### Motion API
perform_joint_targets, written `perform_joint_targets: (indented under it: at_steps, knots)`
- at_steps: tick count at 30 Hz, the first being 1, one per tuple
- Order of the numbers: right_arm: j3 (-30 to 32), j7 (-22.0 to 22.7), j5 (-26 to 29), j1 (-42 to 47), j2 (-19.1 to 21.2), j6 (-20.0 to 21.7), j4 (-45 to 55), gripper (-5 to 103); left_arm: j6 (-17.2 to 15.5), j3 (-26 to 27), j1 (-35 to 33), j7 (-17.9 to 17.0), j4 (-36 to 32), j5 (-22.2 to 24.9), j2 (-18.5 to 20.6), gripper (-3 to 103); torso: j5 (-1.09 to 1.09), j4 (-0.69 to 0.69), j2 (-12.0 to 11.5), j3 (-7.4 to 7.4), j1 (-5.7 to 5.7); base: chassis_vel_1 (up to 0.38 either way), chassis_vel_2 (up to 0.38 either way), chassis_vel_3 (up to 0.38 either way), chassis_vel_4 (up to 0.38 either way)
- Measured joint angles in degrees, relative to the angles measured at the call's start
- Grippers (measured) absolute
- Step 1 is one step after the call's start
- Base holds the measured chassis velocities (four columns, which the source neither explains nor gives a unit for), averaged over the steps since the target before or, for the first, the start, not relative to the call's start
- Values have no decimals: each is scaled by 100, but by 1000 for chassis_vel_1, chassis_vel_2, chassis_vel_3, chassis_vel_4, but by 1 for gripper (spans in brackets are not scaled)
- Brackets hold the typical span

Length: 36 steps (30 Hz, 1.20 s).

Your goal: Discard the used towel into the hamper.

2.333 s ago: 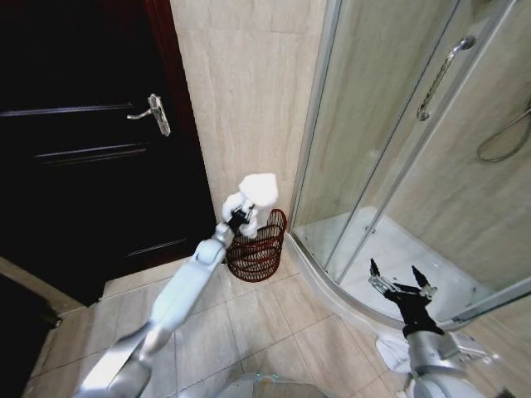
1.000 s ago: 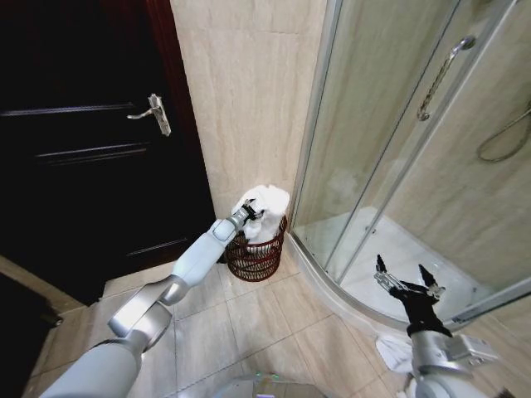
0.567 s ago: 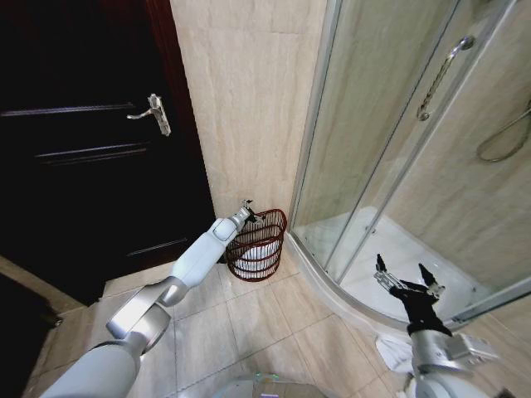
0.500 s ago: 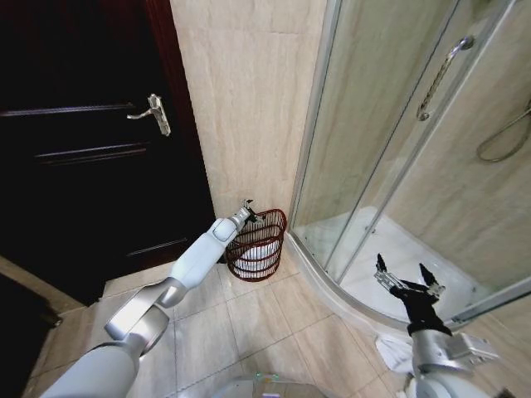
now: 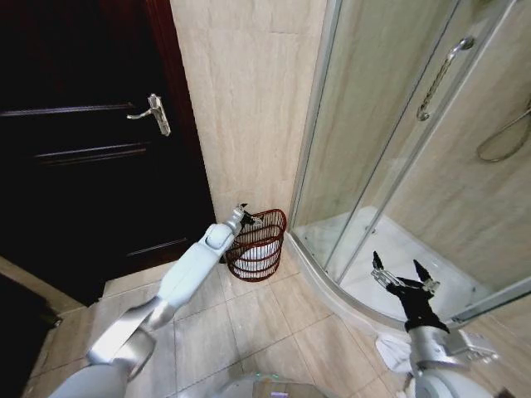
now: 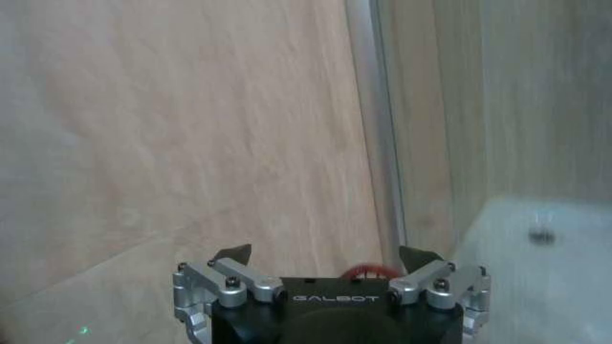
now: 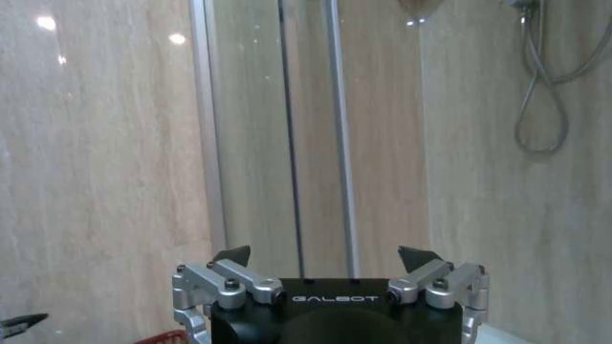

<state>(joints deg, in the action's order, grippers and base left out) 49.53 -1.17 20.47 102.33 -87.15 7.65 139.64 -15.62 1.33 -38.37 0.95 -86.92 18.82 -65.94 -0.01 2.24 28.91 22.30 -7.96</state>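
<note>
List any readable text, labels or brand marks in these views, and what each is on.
"GALBOT": on the black body of the left tool, left wrist view.
"GALBOT": on the black body of the right tool, right wrist view.
No readable text in the head view: none on the hamper, the door or the shower enclosure.

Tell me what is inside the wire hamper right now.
A white towel lies low inside the hamper, visible through its rings. The wires and the left tool at the rim hide whatever lies beneath it. The right tool waits, open, near the shower.
</note>
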Motion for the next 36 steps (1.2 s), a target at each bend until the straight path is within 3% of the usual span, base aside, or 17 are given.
perform_joint_targets:
  at_steps: [1,4,5,8,9,13,17,20,28,36]
  knots:
    - [0,0,0,0,0,0,0,100,0,0,0,0,0,0,0,100,0,0,0,0,0,0,0,0,0]
    - [-43,-18,70,-113,20,26,-30,100,25,564,-985,-306,-1088,117,103,100,-2,2,0,0,0,0,0,0,0]
    - [-43,-18,70,-113,20,26,-30,100,25,564,-985,-306,-1088,117,103,100,-2,2,0,0,0,0,0,0,0]
    - [-39,-14,52,-143,76,53,-55,100,116,1428,-1976,-526,-1969,5,-50,100,1,1,0,-1,1,0,0,0,0]
    - [-39,-14,52,-143,76,53,-55,100,116,1428,-1976,-526,-1969,5,-50,100,1,1,0,-1,1,0,0,0,0]
    - [23,-33,-49,-74,100,50,-83,100,477,2603,-3365,-523,-2735,-600,-540,100,-1,0,0,-1,1,0,0,0,0]
    - [28,-46,-52,-7,77,51,-82,100,587,3144,-3945,-486,-3083,-715,-825,100,0,0,1,-1,1,0,0,0,0]
    - [21,-90,-168,27,54,30,-117,100,887,3606,-4539,-405,-3382,-796,-1069,100,0,1,1,0,1,0,0,0,0]
    - [8,-106,-384,90,31,-47,-196,100,1388,4125,-5345,-293,-3708,-752,-1086,100,1,0,1,0,1,0,0,0,0]
    - [-2,-55,-397,75,90,-48,-216,100,1306,4037,-5465,-215,-3955,-334,-1061,100,1,0,1,0,1,0,0,0,0]
